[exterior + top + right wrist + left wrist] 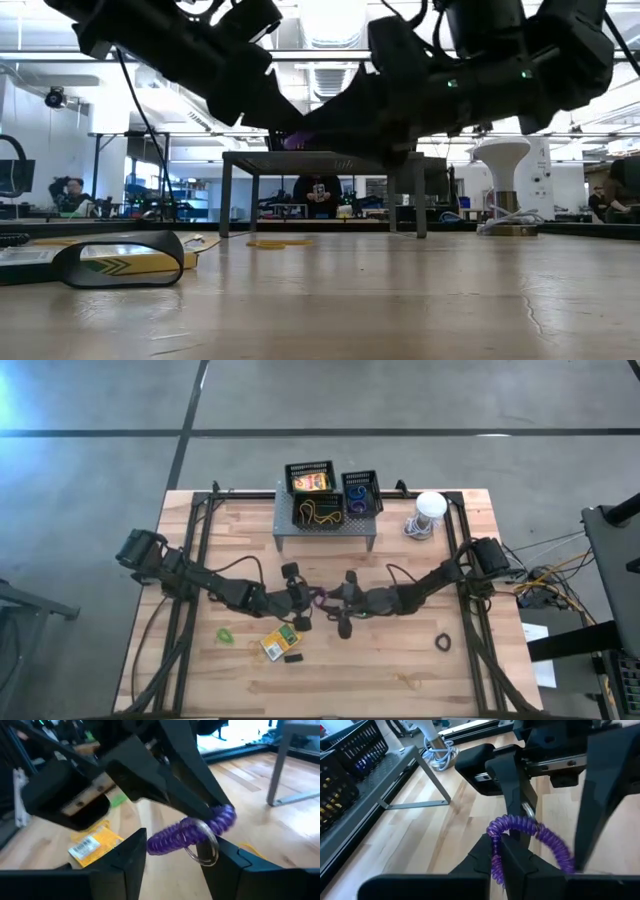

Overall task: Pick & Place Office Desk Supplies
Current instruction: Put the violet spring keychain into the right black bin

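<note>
Grippers meet above the table's middle, passing a purple coil loop (pixel 530 832) between them. The left gripper (pixel 303 598) is clamped shut on one end of the loop, and the right gripper (pixel 340 600) has its fingers standing apart around the other end, not closed on it, as the right wrist view shows. The loop hangs in the air between the two, clear of the wood.

Judging by how things lie, the job is partly done. On the grey perforated shelf (pixel 285 520) at the far edge, three black lattice baskets already hold goods: a crayon box in one (pixel 309 481), yellow bands in another (pixel 318 512), blue loops in the third (pixel 360 494). Still loose on the near boards are a yellow crayon box (pixel 279 644), a small hollow black loop (pixel 293 657), a green band (pixel 226 633) and a black band (pixel 443 643).

The table (pixel 400 680) is pale wooden planking. A white round object with a coiled cord (pixel 427 512) stands beside the shelf. Beyond, the low view shows a bright workshop with desks, and a person seated far off.
</note>
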Controlling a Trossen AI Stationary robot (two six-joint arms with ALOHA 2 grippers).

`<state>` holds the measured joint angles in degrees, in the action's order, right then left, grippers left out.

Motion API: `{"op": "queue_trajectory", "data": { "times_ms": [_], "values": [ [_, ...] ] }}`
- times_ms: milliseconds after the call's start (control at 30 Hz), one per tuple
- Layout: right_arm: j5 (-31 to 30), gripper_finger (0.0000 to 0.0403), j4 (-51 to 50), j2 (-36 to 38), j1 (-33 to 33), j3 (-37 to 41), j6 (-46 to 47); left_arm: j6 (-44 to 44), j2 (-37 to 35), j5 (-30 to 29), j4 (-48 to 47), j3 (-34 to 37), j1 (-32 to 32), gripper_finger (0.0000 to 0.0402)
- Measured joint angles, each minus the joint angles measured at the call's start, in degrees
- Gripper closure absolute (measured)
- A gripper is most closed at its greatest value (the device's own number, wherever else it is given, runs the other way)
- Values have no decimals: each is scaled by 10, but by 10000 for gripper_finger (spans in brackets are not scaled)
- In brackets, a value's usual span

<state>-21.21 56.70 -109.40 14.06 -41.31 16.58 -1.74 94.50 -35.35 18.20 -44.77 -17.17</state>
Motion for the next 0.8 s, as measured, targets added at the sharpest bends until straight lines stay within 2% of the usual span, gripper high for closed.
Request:
{"op": "queue_trajectory", "data": {
  "times_ms": [233, 333, 433, 533, 633, 800],
  "values": [
    [-17, 313, -34, 2, 0, -8, 6, 0, 0, -1, -2, 0, 0, 371],
    [-18, 349, -48, 3, 0, -5, 19, 0, 0, 3, -8, 0, 0, 353],
    [-18, 375, -80, 7, 0, -5, 32, -9, 0, 33, -10, -1, 0, 320],
    [-17, 382, -112, 17, 2, -5, 34, -17, -1, 66, -21, -8, 0, 285],
    [-11, 373, -146, 38, 4, -5, 37, -14, -9, 69, -38, -18, 0, 258],
    [-8, 366, -277, 109, 7, -19, 59, 37, -37, 60, -109, -26, -2, 240]
  ]
}}
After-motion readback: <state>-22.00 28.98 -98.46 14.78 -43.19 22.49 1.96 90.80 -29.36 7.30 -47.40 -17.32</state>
